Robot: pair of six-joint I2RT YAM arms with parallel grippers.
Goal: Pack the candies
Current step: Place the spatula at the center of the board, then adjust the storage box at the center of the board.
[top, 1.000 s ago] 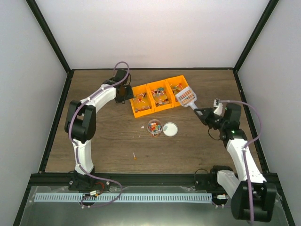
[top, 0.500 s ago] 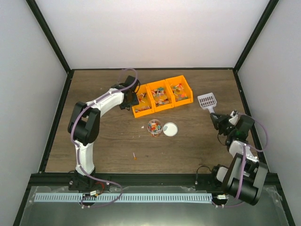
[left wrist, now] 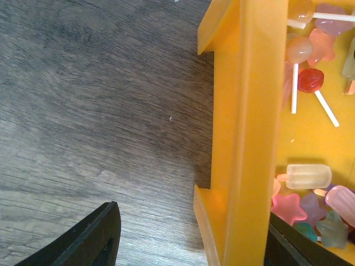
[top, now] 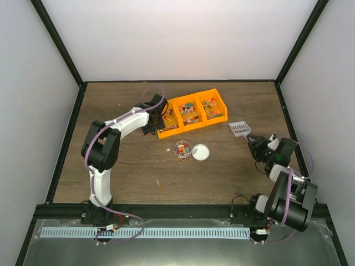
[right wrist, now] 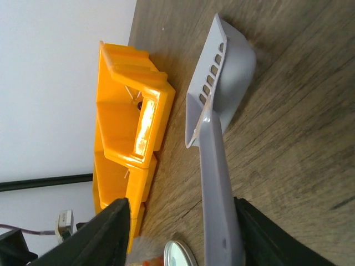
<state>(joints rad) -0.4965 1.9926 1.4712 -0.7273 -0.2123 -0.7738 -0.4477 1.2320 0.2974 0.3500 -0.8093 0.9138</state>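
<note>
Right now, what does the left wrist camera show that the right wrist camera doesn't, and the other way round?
Only the left wrist view: the candies inside the orange bin, shaped like lollipops, popsicles and stars, with the left gripper open astride the bin's wall.
Only the right wrist view: the grey slotted scoop on the table between the open fingers of the right gripper, the edge of a round lid, and the white wall.
Both: the orange bin and the table.
</note>
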